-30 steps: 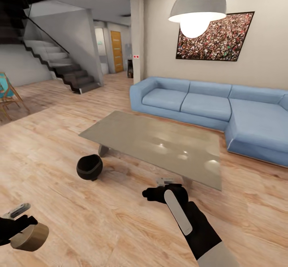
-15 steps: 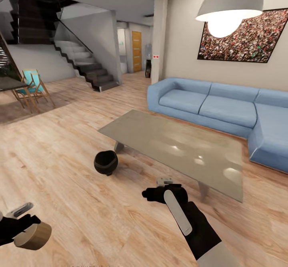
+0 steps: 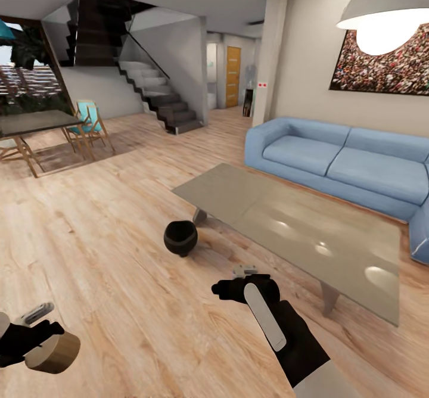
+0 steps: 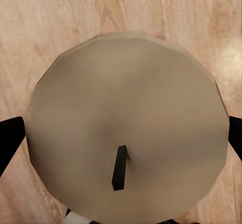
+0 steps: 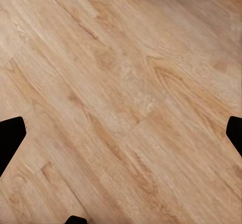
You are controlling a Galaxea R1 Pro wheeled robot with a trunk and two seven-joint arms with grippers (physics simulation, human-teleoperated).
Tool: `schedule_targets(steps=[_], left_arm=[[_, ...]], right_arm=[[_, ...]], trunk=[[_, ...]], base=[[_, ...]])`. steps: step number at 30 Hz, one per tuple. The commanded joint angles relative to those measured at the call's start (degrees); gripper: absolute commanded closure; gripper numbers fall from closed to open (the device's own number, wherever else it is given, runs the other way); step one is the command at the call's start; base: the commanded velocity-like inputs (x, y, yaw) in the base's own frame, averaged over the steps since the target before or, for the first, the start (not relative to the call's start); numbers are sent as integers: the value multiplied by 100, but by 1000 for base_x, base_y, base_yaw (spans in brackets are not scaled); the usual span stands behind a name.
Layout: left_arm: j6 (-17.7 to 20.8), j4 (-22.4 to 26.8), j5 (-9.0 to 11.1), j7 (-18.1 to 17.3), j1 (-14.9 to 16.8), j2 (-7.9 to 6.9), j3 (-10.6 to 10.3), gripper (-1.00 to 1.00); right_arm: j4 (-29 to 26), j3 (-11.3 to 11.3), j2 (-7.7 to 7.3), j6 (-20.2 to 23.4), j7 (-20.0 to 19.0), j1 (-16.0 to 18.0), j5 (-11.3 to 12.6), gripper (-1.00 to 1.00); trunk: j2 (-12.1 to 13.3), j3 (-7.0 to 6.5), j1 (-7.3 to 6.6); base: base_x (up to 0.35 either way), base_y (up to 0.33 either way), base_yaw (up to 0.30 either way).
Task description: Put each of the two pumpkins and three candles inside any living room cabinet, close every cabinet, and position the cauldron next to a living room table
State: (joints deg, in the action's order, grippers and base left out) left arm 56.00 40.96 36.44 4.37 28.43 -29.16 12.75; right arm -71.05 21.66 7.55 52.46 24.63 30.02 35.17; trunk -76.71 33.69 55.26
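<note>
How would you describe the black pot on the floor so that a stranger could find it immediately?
Start from the long blue sofa, then the low grey rectangular coffee table before it. On the wooden floor beside that table's near-left corner, by a table leg, stands the round-bellied matte black cauldron. It is the only dark, rounded object standing on the floor there.

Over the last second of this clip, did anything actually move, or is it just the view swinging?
Mostly the view: the camera turned left, so the cauldron, the coffee table and the sofa slid right in the head view, and a dining table came in at the left. The cauldron kept its place on the floor by the table's corner. The left gripper still holds the candle; the right gripper stays open and empty.
</note>
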Motion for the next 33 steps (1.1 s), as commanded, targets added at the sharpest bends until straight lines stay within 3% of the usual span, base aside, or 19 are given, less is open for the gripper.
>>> schedule_targets(steps=[1, 6, 18, 23, 33], left_arm=[[25, 4, 64, 44, 5, 7, 9, 100], [18, 16, 30, 46, 5, 252, -2, 100], [24, 329, 37, 39, 5, 576, 1, 100], [25, 390, 32, 38, 5, 655, 0, 100], [21, 388, 7, 37, 5, 659, -13, 100]], right_arm=[[-6, 5, -1, 10, 60, 4, 60, -100], [-6, 7, 0, 4, 60, 4, 60, -100], [-6, 14, -7, 1, 60, 4, 60, -100], [-6, 61, -8, 1, 60, 4, 60, -100], [-6, 154, -7, 1, 60, 4, 60, -100]], trunk=[[-3, 6, 0], [-3, 6, 0], [-3, 6, 0], [-3, 6, 0], [-3, 6, 0]], base=[[0, 0, 289], [0, 0, 289], [8, 0, 289], [4, 0, 289], [0, 0, 289]])
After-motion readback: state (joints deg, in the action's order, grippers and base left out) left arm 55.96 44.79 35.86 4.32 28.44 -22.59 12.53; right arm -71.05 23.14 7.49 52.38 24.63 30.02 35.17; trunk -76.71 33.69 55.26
